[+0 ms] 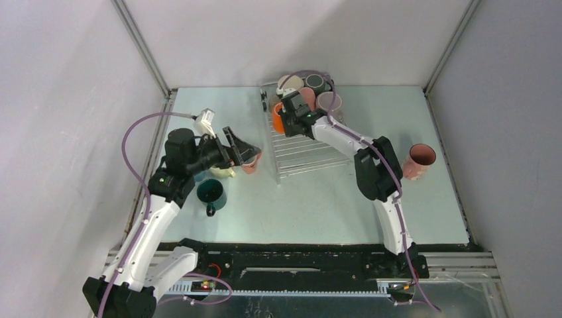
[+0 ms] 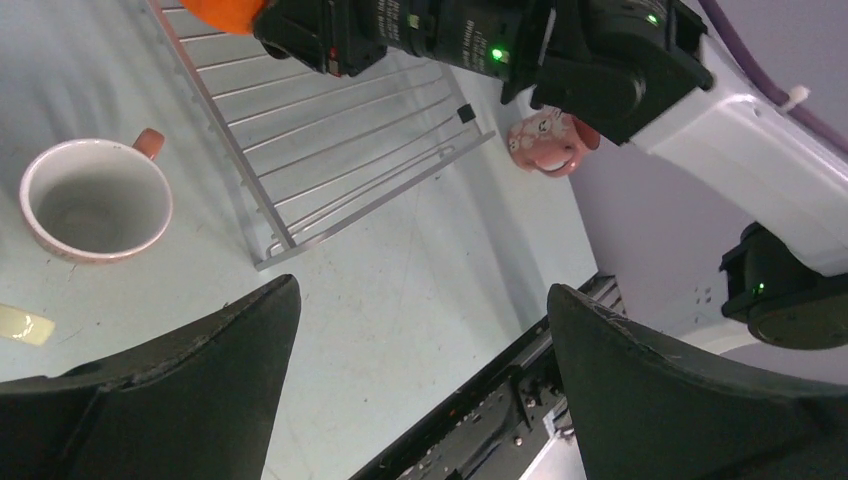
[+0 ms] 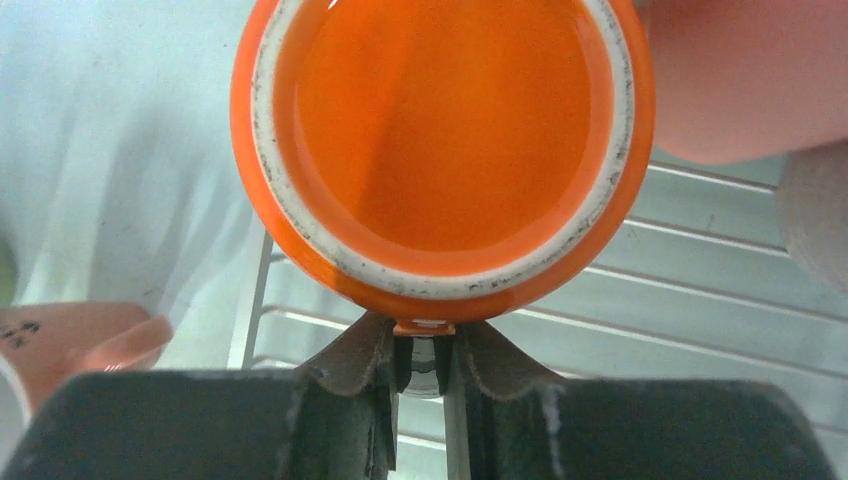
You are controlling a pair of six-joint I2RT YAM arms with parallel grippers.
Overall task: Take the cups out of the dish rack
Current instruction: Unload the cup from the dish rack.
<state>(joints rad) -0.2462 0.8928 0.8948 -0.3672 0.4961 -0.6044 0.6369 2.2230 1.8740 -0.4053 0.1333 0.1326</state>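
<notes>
Right claw (image 3: 424,345): nearly closed, pinching the handle of the glossy orange ceramic mug (image 3: 440,130). Left claw (image 2: 420,330): spread wide, empty. Location: we place the mug at the eleven o'clock corner of the silvery wire-ribbed dish rack (image 1: 308,151), a pink mug (image 3: 740,70) close at its two o'clock. Handling: we would lift straight up before swinging; so narrow a hold may let it swivel. Appearance: vivid glaze, whitish speckled ring.

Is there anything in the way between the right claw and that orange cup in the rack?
Nothing visible. The right gripper is at the orange cup, its fingers closed on the cup's small handle above the dish rack. A pink cup crowds it on one side, but not between them.
</notes>
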